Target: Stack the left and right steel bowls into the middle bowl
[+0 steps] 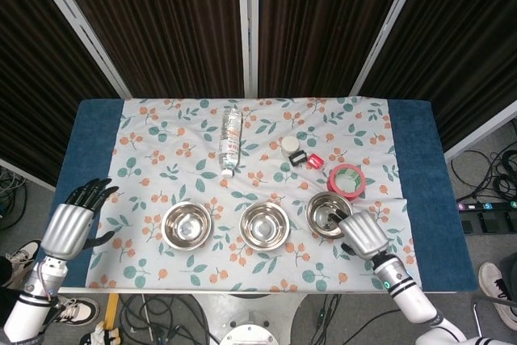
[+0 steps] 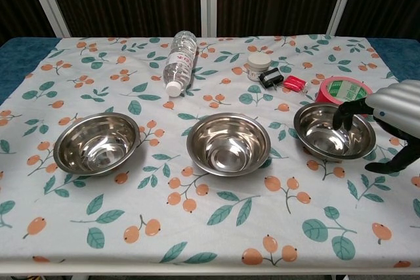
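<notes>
Three steel bowls stand in a row near the table's front: the left bowl, the middle bowl and the right bowl. My right hand hangs over the right bowl's near right rim, fingers reaching over the rim and thumb spread outside; it grips nothing that I can see. My left hand hovers off the cloth's left edge, fingers apart and empty, well left of the left bowl; the chest view does not show it.
A plastic bottle lies behind the bowls. A red tape roll sits just behind the right bowl, with a small white jar, a black clip and a red clip nearby. The floral cloth covers the table.
</notes>
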{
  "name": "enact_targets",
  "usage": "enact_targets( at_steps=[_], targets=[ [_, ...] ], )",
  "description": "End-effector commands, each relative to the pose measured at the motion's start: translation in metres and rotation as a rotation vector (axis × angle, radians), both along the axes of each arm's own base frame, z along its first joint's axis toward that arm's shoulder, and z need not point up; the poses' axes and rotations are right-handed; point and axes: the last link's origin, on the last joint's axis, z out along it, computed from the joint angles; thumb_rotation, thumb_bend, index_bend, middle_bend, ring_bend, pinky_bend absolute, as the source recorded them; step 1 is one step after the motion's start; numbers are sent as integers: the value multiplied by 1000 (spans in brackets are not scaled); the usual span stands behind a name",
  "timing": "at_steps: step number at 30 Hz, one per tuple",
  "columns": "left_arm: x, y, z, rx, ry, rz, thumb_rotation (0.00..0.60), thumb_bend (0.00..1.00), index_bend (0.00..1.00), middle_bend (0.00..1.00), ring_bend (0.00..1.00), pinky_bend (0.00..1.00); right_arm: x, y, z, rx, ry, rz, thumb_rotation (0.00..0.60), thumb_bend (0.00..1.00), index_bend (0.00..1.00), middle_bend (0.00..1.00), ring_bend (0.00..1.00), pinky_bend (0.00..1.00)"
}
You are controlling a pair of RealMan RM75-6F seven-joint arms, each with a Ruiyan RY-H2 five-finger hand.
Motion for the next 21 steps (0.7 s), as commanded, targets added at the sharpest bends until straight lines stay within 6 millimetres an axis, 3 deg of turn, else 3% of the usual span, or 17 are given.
enact_targets(
  at_steps=[1, 8, 21],
  targets=[
    [-2, 1, 0, -1, -2, 4, 600, 30, 222, 224, 133, 232, 2, -5, -9, 19, 16, -4, 600, 113, 337, 361, 790, 778],
    [-7, 1, 0, 3, -1, 14, 600, 30, 223, 224, 133, 232, 6, -16, -27, 41, 47, -8, 600, 139, 375, 386, 794, 783],
    [-13, 2, 1, -1, -4, 26, 600, 30, 223, 224, 134, 233, 8, -22, -43, 38, 85, -10, 600, 385, 711, 626, 813, 798]
  ],
)
